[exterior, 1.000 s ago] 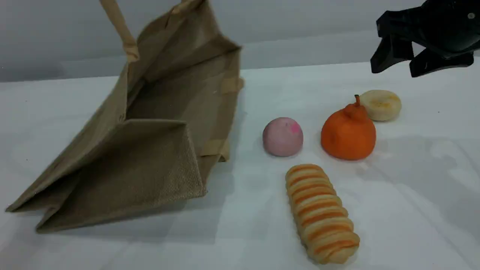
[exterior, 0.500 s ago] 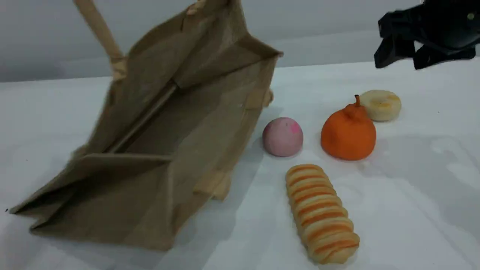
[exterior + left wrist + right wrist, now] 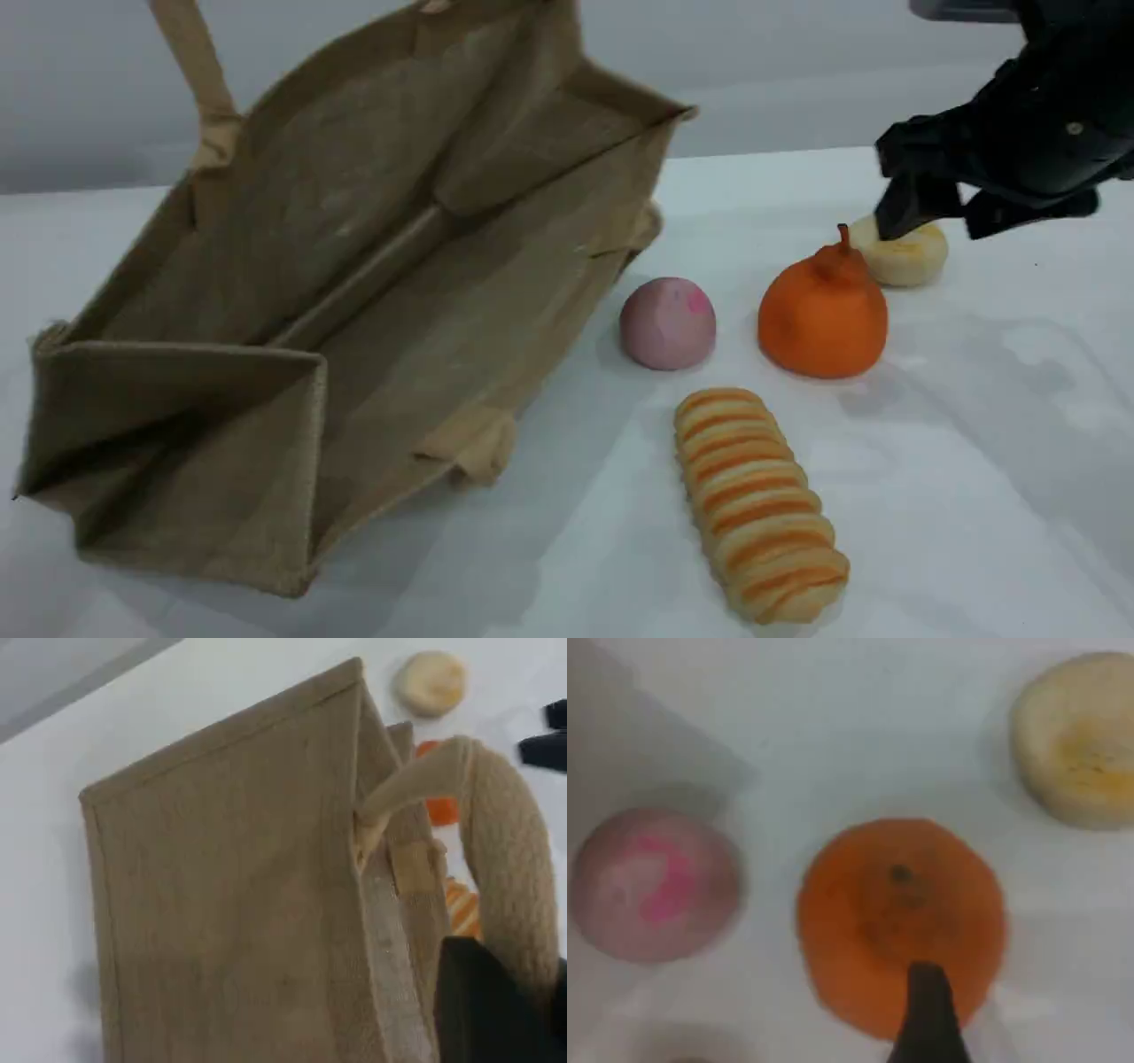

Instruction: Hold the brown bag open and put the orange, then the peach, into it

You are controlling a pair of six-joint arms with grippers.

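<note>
The brown bag [image 3: 354,266] lies tilted on the table's left, its mouth gaping toward the fruit. One beige handle [image 3: 190,62] is pulled up out of the scene view. In the left wrist view my left gripper [image 3: 509,992] is shut on that handle [image 3: 505,859] above the bag [image 3: 239,886]. The orange [image 3: 822,310] and the pink peach [image 3: 667,322] sit right of the bag on the table. My right gripper [image 3: 937,226] hangs open just behind and above the orange. In the right wrist view its fingertip [image 3: 926,1010] shows over the orange [image 3: 886,904], with the peach [image 3: 654,884] to the left.
A striped bread loaf [image 3: 757,501] lies in front of the peach and orange. A pale-yellow bun [image 3: 912,252] sits behind the orange, right under the right gripper. The white table [image 3: 974,487] is bare at the front right.
The bag's handle has been drawn up and to the left, spreading the mouth much wider. The right gripper has dropped from the top right corner to just behind the orange.
</note>
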